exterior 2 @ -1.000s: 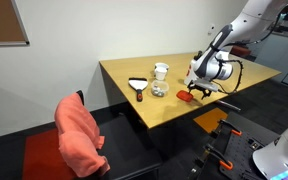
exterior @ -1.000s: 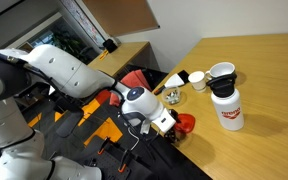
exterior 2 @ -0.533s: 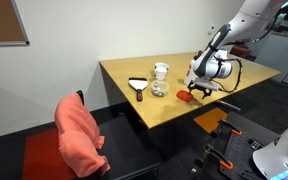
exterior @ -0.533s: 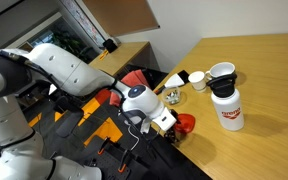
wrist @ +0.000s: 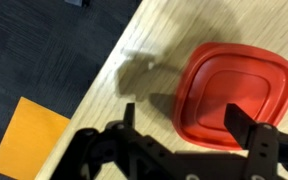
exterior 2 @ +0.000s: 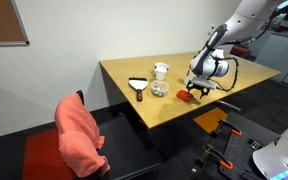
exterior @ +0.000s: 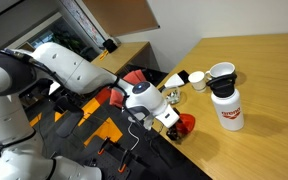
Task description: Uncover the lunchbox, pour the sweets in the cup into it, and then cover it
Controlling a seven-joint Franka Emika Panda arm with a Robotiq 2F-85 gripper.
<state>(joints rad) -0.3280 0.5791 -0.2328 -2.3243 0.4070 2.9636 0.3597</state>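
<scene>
The lunchbox's red lid sits right at the table's edge in an exterior view, off the box, and I'm directly over it. In my wrist view the red lid (wrist: 232, 90) fills the 3 o'clock part of the picture, flat and rounded at the corners, lying on the pale wooden table (wrist: 159, 30). My gripper (wrist: 182, 115) comes in from 6 o'clock with the jaws spread wide. One finger (wrist: 130, 115) hangs over bare wood at 9 o'clock of the lid, and the other finger (wrist: 252, 128) stands in front of the lid's near part. Whether either one touches, I cannot tell from here. Nothing is pinched between them.

At 8 o'clock in the wrist view, off the table, an orange patch (wrist: 29, 135) lies on the dark floor.

In the exterior view the white flask (exterior: 227, 108) with red lettering stands at 2 o'clock of the lid. The white mug (exterior: 222, 72) is beyond it at 1 o'clock. The cup (exterior: 197, 80) sits at 12 o'clock, well apart from the lid, upright. The sweets are visible in the clear container near the lid.
</scene>
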